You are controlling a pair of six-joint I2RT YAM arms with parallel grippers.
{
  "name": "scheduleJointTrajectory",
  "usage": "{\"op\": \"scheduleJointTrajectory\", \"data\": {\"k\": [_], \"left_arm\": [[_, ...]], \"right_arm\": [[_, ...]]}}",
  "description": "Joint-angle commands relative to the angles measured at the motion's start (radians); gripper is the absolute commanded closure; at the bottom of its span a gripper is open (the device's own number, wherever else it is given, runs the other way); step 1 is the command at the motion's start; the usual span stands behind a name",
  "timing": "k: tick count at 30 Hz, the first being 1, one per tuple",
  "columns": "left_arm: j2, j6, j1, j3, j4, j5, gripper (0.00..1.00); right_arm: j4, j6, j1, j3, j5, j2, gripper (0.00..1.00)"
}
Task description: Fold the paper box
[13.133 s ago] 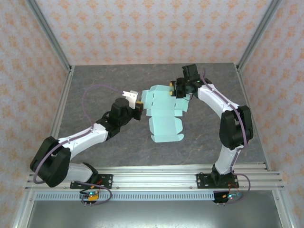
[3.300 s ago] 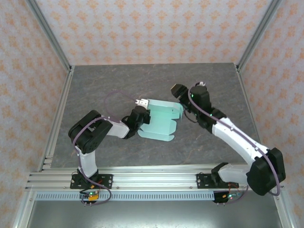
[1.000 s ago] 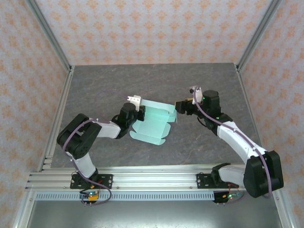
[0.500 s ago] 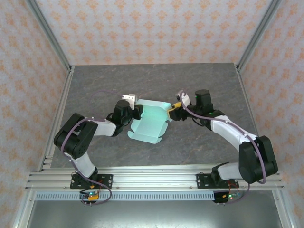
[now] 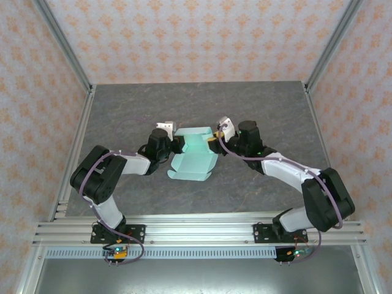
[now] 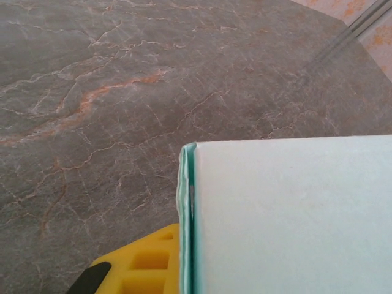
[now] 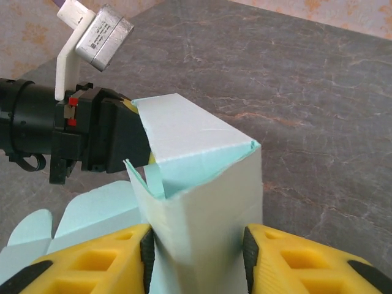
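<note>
- Currently paper box (image 5: 193, 162) half-folded, lower flaps lying on table (image 5: 263, 110).
- Left gripper (image 5: 176, 144) pinched tight on one box wall.
- Right gripper (image 7: 196, 239) clamps the opposite end.

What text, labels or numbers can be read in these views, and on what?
Nothing here is legible.
The silver camera module on the left arm's wrist has fine dark print on its face, too small to read.
The paper box is plain mint card with no print.
The wallpaper shows an orange ornament pattern and no words.
</note>
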Motion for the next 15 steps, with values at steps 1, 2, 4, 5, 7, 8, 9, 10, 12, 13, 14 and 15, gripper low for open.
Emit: {"op": "scheduleJointTrajectory", "data": {"k": [1, 2, 4, 5, 7, 8, 9, 10, 12, 13, 14, 15], "left_arm": [[0.0, -0.024, -0.001, 0.028, -0.015, -0.016, 1.0], [-0.006, -0.028, -0.001, 0.028, -0.023, -0.023, 1.0], [-0.018, -0.03, -0.002, 0.03, -0.038, -0.026, 1.0], [-0.023, -0.033, -0.003, 0.027, -0.042, -0.032, 1.0], [-0.028, -0.049, -0.008, 0.027, -0.058, -0.061, 1.0], [-0.028, -0.064, -0.01, 0.025, -0.065, -0.076, 1.0], [-0.029, -0.08, -0.012, 0.023, -0.068, -0.085, 1.0], [-0.028, -0.099, -0.015, 0.02, -0.067, -0.091, 1.0], [-0.029, -0.113, -0.023, 0.016, -0.063, -0.096, 1.0], [-0.031, -0.113, -0.03, 0.016, -0.07, -0.108, 1.0], [-0.034, -0.147, -0.036, 0.016, -0.078, -0.122, 1.0], [-0.038, -0.167, -0.04, 0.017, -0.086, -0.132, 1.0]], "right_arm": [[0.058, 0.014, 0.007, 0.005, 0.025, 0.032, 0.56], [0.052, 0.011, 0.009, 0.01, 0.035, 0.033, 0.56], [0.06, 0.007, 0.021, 0.013, 0.079, 0.035, 0.57], [0.076, 0.003, 0.034, 0.01, 0.132, 0.041, 0.57], [0.095, 0.004, 0.058, 0.019, 0.221, 0.065, 0.58], [0.097, 0.011, 0.076, 0.031, 0.288, 0.081, 0.58], [0.102, 0.018, 0.095, 0.041, 0.36, 0.094, 0.58], [0.126, 0.022, 0.117, 0.044, 0.433, 0.108, 0.58], [0.169, 0.026, 0.157, 0.053, 0.564, 0.143, 0.57], [0.189, 0.024, 0.178, 0.064, 0.654, 0.167, 0.57], [0.211, 0.02, 0.199, 0.073, 0.743, 0.191, 0.58], [0.236, 0.017, 0.216, 0.079, 0.823, 0.208, 0.59]]}}
